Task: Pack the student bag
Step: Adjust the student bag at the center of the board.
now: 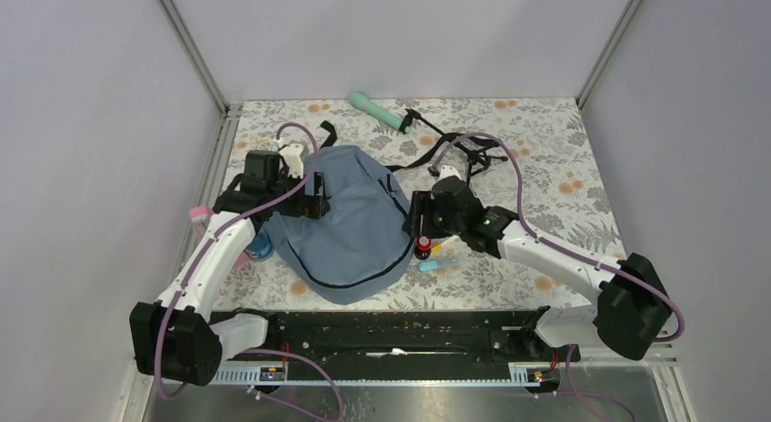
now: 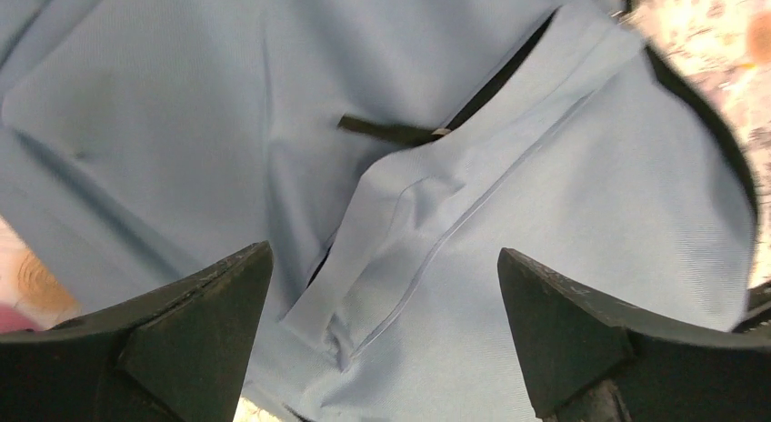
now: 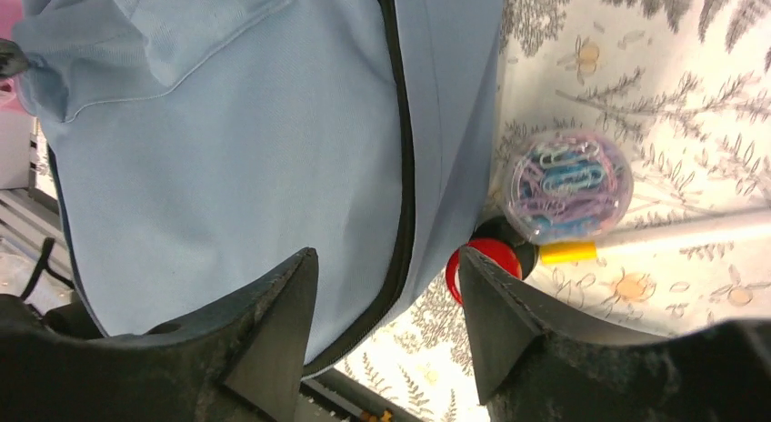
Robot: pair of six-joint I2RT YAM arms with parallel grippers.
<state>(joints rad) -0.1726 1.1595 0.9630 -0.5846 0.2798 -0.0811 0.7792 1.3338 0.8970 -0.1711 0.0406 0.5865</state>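
The student bag (image 1: 341, 226) is a slate-blue backpack lying flat on the left half of the flowered table, its black straps (image 1: 464, 151) trailing toward the back right. My left gripper (image 1: 314, 195) hovers over the bag's upper left part. In the left wrist view it (image 2: 382, 258) stands wide open above folded blue fabric (image 2: 545, 213) and a black zipper pull (image 2: 386, 128), gripping nothing. My right gripper (image 1: 418, 224) is at the bag's right edge. It (image 3: 386, 254) is open, its fingers either side of the dark zipper line (image 3: 400, 167) without pinching it.
Beside the bag's right edge lie a round clear box of paper clips (image 3: 568, 185), a red-capped item (image 3: 482, 258) and a yellow-tipped white pen (image 3: 655, 240). A mint-green bottle (image 1: 380, 113) lies at the back. Pink (image 1: 200, 213) and blue (image 1: 261, 249) things sit left of the bag.
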